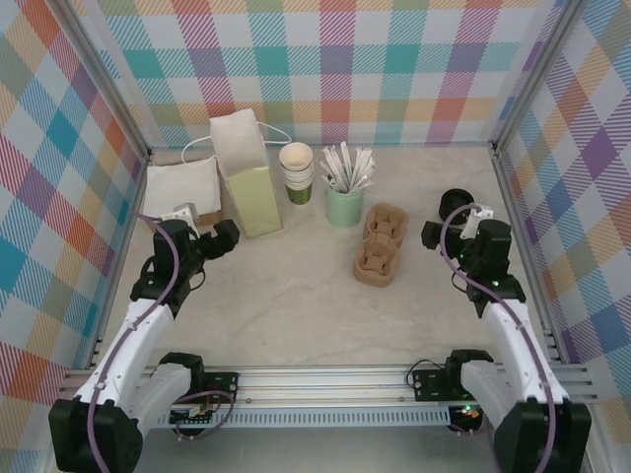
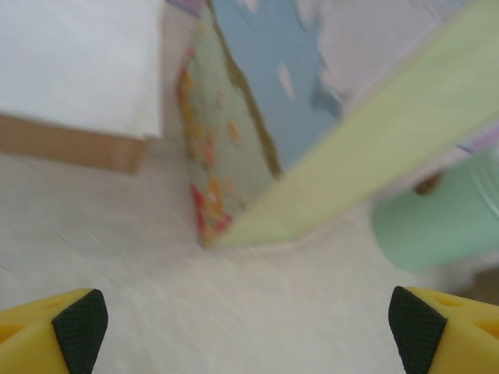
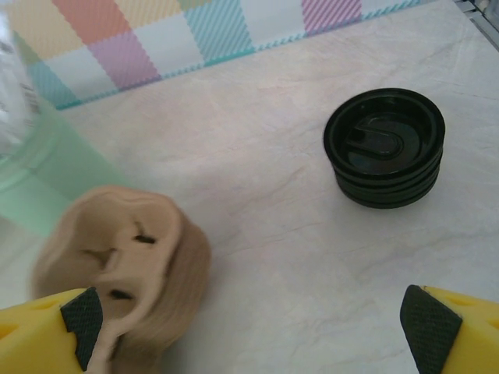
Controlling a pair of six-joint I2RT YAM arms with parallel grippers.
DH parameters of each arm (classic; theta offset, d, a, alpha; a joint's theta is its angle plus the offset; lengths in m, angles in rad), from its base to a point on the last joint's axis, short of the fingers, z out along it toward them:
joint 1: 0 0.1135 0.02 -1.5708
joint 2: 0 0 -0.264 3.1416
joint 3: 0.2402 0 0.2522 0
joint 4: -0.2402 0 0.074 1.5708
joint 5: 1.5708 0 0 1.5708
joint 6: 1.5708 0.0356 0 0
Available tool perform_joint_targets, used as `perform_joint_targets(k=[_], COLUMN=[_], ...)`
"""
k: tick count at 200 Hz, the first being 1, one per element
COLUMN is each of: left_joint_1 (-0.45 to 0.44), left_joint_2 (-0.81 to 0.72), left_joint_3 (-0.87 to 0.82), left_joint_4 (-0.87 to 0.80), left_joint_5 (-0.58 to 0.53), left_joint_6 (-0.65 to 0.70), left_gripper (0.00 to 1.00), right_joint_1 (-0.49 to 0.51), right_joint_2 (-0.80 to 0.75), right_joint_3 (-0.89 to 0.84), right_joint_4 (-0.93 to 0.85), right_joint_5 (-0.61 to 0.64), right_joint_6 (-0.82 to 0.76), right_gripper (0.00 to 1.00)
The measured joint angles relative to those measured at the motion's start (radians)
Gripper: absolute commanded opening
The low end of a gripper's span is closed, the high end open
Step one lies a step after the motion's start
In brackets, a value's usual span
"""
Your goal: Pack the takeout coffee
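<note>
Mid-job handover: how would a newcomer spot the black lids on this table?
Follow the right wall to the right side of the table, just beyond the right gripper. A short round stack of lids sits there. Unlike the lumpy tan cup carriers beside it, it is glossy black.

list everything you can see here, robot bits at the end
paper bag: one, pale green with cream top, upright, back left
napkins: one stack, white, left of the paper bag
paper cups: one stack, olive-green sides and cream rims, right of the paper bag
stirrer cup: one, mint green, right of the paper cups
stirrers: a bunch, white, standing in the stirrer cup
cup carriers: one stack, brown pulp, centre right
lids: one short stack, black, far right
table: one, pale marbled
left gripper: yellow fingers, black pads, open, near the paper bag
right gripper: same colours, open, between cup carriers and lids
</note>
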Motion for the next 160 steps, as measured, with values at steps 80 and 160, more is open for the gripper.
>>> perform_joint_targets(k=[80, 160], left_joint_1=[-0.145, -0.145], left_joint_2=[0.288, 0.456], left_joint_3=[0.09, 0.22], left_joint_4=[0.074, 0.115], left_joint_5=[0.218, 0.072], left_joint_6=[-0.172, -0.181], left_gripper=[0.68, 0.63], right_joint_1=[0.006, 0.006], right_joint_2=[-0.167, -0.166], right_joint_3=[0.066, 0.066], right_joint_4=[-0.256, -0.272], right_joint_5=[-0.173, -0.179], right_joint_6=[0.201, 0.237], right_gripper=[1.0, 1.0])
